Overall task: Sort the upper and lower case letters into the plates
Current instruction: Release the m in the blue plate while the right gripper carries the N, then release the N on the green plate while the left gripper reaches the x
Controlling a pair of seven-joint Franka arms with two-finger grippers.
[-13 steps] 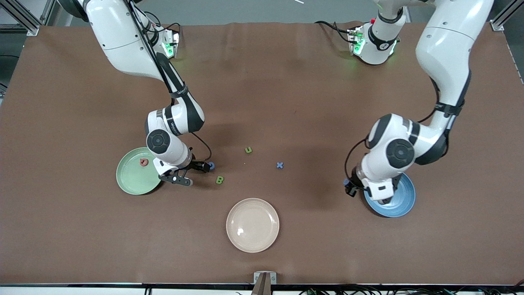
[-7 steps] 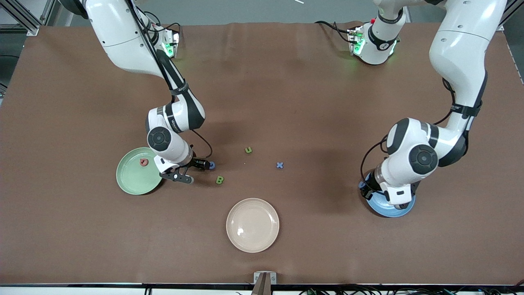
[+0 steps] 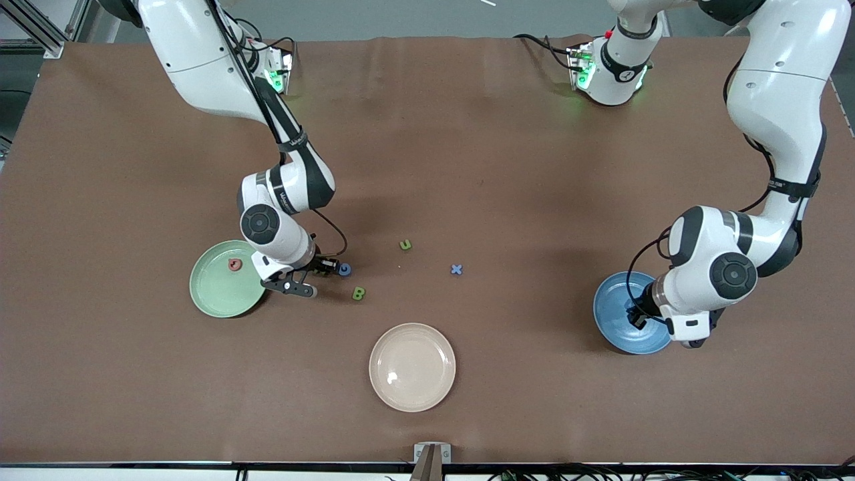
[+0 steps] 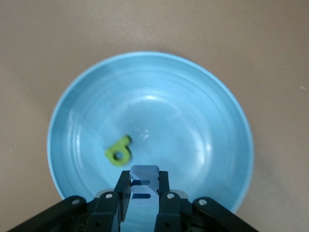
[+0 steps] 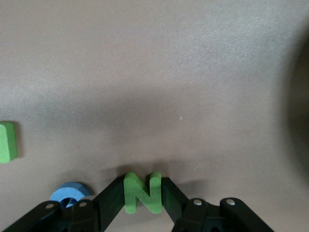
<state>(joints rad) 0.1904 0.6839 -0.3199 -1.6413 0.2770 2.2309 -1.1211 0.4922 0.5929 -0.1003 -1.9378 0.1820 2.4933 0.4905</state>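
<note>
My right pincer (image 5: 142,193) is clamped on the green N (image 5: 142,192) beside the green plate (image 3: 214,294); my left pincer (image 4: 143,186) grips a blue letter (image 4: 142,180) over the blue plate (image 4: 77,111). The green and blue plates each hold one letter; the blue G (image 3: 345,270), B (image 3: 359,293), u (image 3: 405,245) and x (image 3: 456,270) lie unsorted on the desk (image 3: 467,147).

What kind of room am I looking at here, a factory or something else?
Probably a robotics lab, not a factory. Two white arms are bolted at a brown-covered table edged by metal framing. The left gripper and right gripper each hold a toy letter, beside small plates such as the blue plate.
</note>
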